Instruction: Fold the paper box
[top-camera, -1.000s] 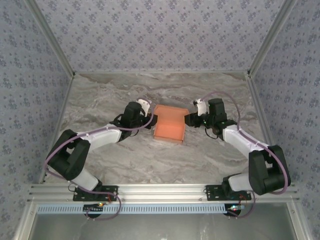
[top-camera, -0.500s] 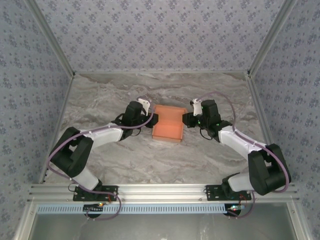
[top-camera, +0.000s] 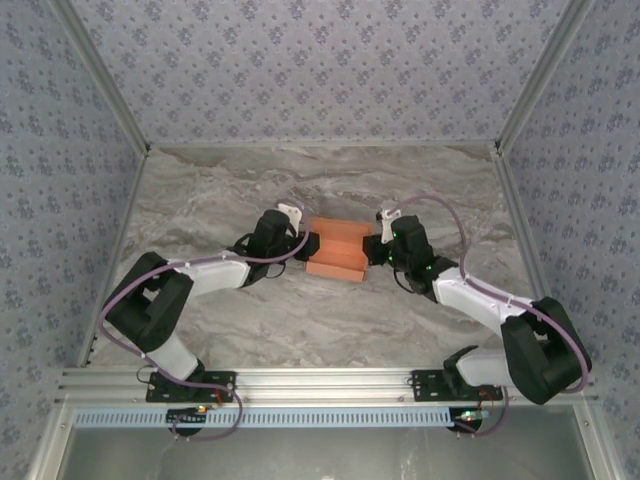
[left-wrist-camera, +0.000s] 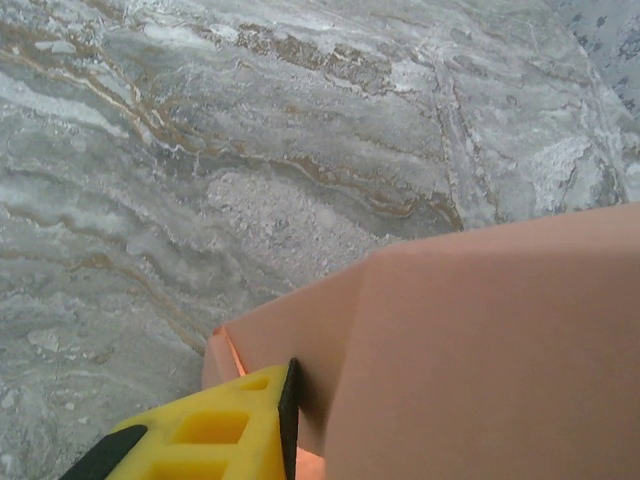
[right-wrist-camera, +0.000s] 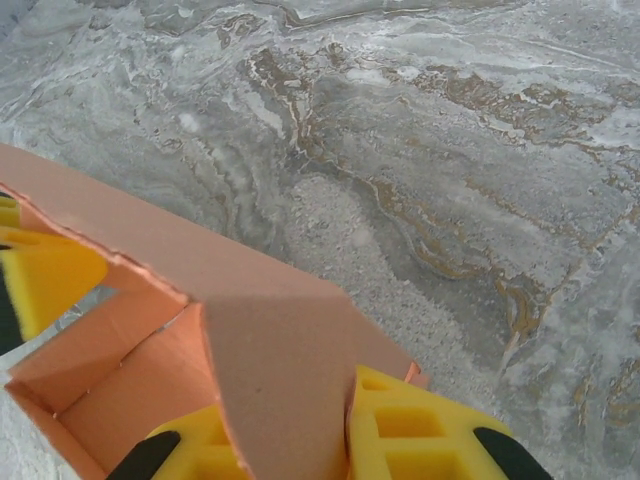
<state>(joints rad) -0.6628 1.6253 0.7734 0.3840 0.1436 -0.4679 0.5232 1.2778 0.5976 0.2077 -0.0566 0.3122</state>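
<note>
The paper box sits near the middle of the marble counter, partly formed, with its side walls raised. It lies directly between the two arms, which reach in toward it from either side. From above, the left fingers meet its left end and the right fingers its right end, each touching the cardboard. In the right wrist view the right fingers are yellow and stand either side of an upright salmon-orange panel, drawn in close so that the panel is pinched between them. To their left the hollow inside of the paper box shows. At the far left edge of that view the yellow tips of the left fingers sit above and below the opposite wall, gripping it. In the left wrist view one of the left fingers presses its dark pad edge against a side flap of the paper box, while its partner is hidden behind the cardboard. The broad top panel slopes up to the right over the veined counter.
</note>
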